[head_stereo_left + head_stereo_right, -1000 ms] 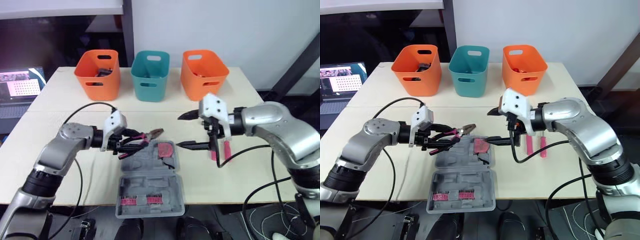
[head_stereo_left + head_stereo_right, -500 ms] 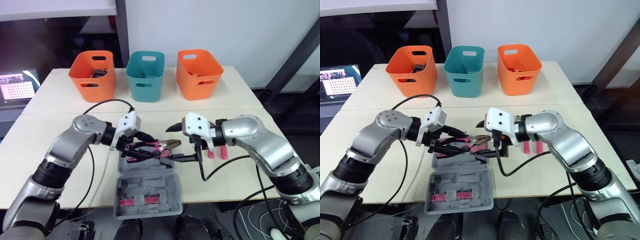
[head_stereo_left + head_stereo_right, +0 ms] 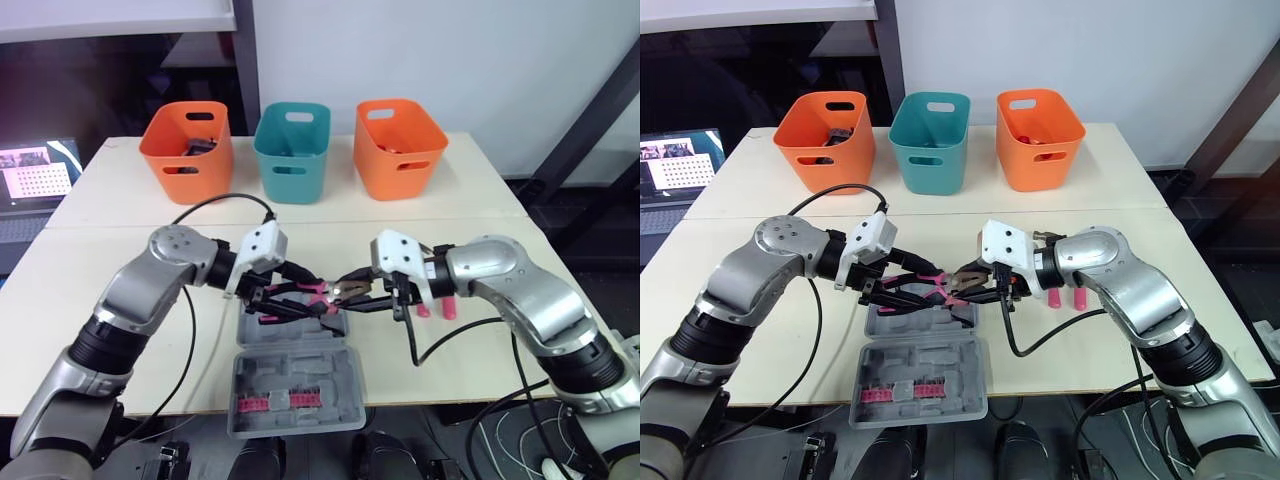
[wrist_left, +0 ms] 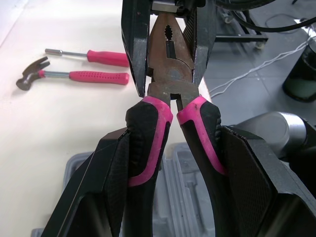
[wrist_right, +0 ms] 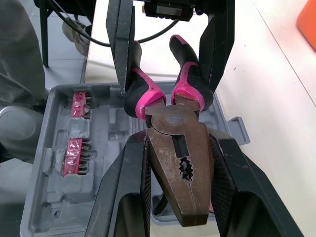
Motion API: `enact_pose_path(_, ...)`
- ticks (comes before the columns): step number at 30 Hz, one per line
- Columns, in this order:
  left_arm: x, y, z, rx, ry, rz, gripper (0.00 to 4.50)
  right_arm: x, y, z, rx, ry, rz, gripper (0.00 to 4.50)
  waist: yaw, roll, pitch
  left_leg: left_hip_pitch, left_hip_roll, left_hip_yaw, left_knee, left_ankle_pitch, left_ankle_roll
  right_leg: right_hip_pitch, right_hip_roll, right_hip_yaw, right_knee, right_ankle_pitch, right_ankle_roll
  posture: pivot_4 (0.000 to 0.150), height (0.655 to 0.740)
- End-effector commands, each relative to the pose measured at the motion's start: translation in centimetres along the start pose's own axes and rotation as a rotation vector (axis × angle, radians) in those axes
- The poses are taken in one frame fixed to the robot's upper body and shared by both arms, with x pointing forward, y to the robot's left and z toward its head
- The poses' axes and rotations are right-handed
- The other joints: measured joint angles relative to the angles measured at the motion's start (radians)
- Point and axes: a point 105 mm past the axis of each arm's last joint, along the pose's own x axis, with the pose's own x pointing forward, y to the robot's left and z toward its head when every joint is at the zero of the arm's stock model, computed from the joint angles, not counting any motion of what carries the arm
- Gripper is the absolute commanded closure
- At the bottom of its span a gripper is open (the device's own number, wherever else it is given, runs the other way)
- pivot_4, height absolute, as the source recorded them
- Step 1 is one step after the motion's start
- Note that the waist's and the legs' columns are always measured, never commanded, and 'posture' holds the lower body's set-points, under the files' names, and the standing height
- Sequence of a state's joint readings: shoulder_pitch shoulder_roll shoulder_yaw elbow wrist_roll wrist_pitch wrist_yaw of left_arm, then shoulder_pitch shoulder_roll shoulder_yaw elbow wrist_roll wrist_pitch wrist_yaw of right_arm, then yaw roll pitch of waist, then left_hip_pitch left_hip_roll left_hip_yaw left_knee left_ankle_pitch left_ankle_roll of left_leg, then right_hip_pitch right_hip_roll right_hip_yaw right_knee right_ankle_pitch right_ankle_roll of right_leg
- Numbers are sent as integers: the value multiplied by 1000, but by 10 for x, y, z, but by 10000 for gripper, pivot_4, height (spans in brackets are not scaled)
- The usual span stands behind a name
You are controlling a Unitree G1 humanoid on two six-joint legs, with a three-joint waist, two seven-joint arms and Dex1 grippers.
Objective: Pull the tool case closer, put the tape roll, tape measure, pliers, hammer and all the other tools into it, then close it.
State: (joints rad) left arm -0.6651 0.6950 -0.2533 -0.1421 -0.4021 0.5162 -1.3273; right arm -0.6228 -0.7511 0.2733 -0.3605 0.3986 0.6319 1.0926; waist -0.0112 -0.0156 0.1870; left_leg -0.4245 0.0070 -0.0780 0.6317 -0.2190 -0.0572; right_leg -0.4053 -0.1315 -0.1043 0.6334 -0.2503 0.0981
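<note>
Wide beige table (image 3: 480, 190) with three plastic bins at the back: orange (image 3: 186, 150), teal (image 3: 291, 152), orange (image 3: 399, 148). Grey moulded plastic tool case (image 3: 300, 390) lies open at the near edge, pink bit strips in the near half.

Steel pliers with black-and-pink rubber handles and a rusty brown head (image 3: 322, 293) are held in the air just above the case's far half, lying level between the two arms.

Handling, as a guess: rigid, fairly heavy for their size, with a bare metal head that is likely slick. The rubber handles are the safer hold. The joint can swing, so squeeze both handles together.

Left gripper (image 3: 290, 298) is closed on the two handles, one finger outside each. Right gripper (image 3: 975, 283) is narrowed onto the head, fingers pressed against both flanks, so both arms have the pliers.

Pink-handled hammer (image 4: 74, 76) and pink-handled screwdriver (image 4: 94, 55) lie on the table beyond the right gripper, not yet packed.
</note>
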Motion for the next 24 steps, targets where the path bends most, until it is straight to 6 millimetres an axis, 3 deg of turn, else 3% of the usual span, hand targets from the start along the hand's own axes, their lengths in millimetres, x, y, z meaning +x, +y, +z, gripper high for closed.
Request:
enact_pose_path(1,0,-2,4,41,3,-1,21421,-7,-1,16,-46,-67,-13,35032,0,0,0,0,0,0,0,0,0,0,0,0,0,0,0,1500,7400)
enact_pose_path(6,-2,1,5,-21,-15,9,21421,-7,-1,14,-46,-63,-15,35032,0,0,0,0,0,0,0,0,0,0,0,0,0,0,0,1500,7400)
enact_pose_path(7,-3,3,6,-46,-22,19,11101,-7,-1,14,-46,-60,-18,35032,0,0,0,0,0,0,0,0,0,0,0,0,0,0,0,1500,7400)
enact_pose_path(9,-8,4,5,-71,-14,34,2078,-8,-3,12,-46,-53,-27,35032,-1,0,0,0,0,0,0,0,0,0,0,0,1,0,0,1500,7400)
enact_pose_path(10,-12,5,4,-83,-6,46,0,-8,-4,11,-42,-48,-33,35032,-1,0,0,0,0,0,1,0,0,0,0,0,1,0,0,1500,7400)
enact_pose_path(14,-32,6,0,-142,4,94,0,-8,-9,7,-24,-24,-43,35032,-3,0,0,1,0,0,0,0,0,0,0,1,1,0,0,1500,7400)
enact_pose_path(21,-99,8,-26,-136,114,395,0,6,-21,-5,-22,53,-32,35032,-8,1,0,4,2,2,-1,0,0,0,3,4,2,0,0,1500,7400)
enact_pose_path(24,-119,-3,-40,-161,128,495,0,17,-24,-13,-18,94,-7,35032,-5,1,0,5,3,3,-1,0,0,0,4,5,2,0,-1,1500,7400)
